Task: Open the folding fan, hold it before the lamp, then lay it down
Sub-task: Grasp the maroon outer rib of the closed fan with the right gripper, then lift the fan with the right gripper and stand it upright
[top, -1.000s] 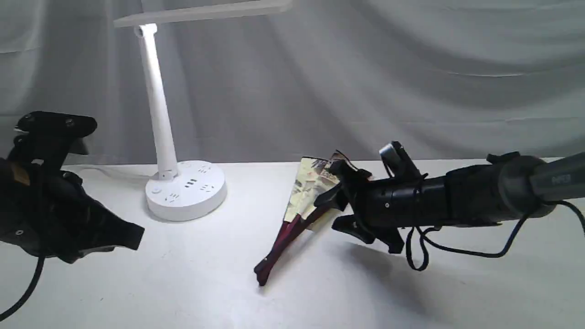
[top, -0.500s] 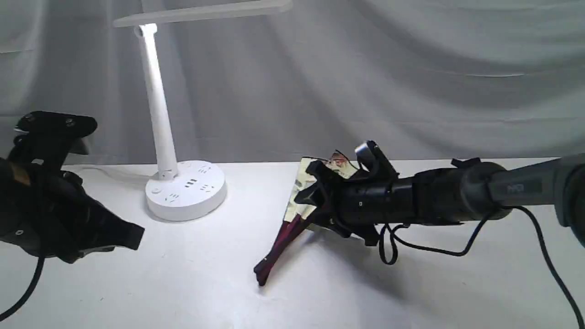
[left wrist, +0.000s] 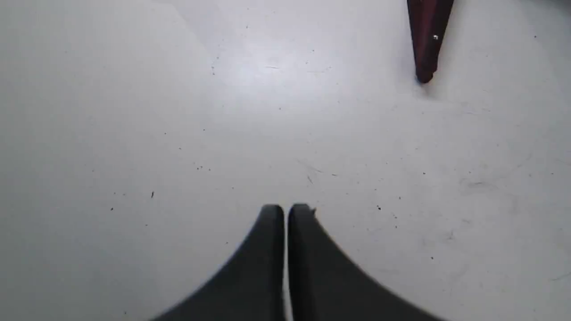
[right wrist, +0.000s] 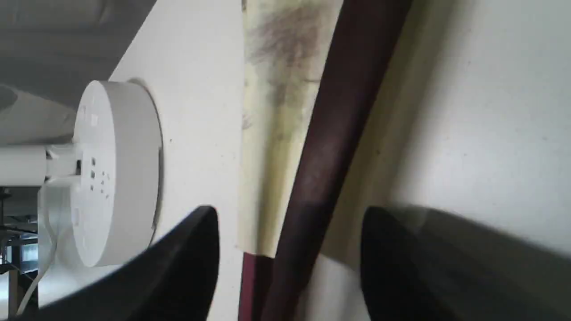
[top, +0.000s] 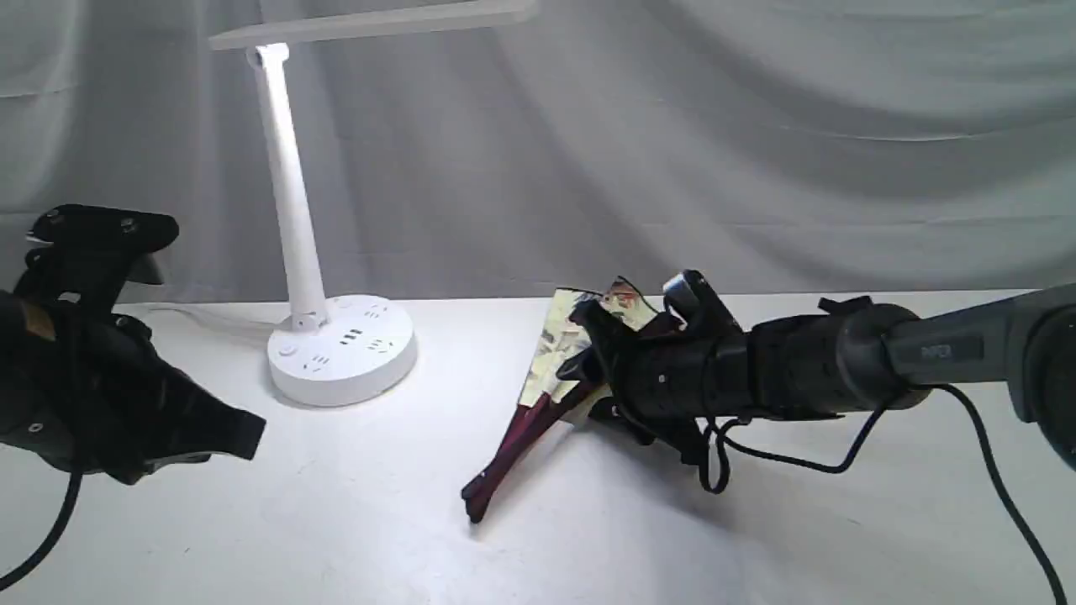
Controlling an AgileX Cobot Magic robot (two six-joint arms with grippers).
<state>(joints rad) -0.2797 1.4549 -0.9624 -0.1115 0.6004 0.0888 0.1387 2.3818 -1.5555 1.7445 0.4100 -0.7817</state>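
Observation:
The folding fan lies on the white table, spread only to a narrow wedge, its maroon pivot end pointing at the front. My right gripper is open and straddles the fan's upper part. In the right wrist view a maroon rib and cream paper run between the parted fingers, which do not touch them. My left gripper hovers far left, shut and empty, with the fan's pivot end some way ahead. The lamp stands lit at the back left.
The lamp's round base with socket holes sits left of the fan, also seen in the right wrist view; its cord trails left. A grey curtain hangs behind the table. A cable droops under my right arm.
My right gripper has moved left onto the fan and now straddles its rib. The fan's pivot end has shifted slightly left. The left arm has not moved.

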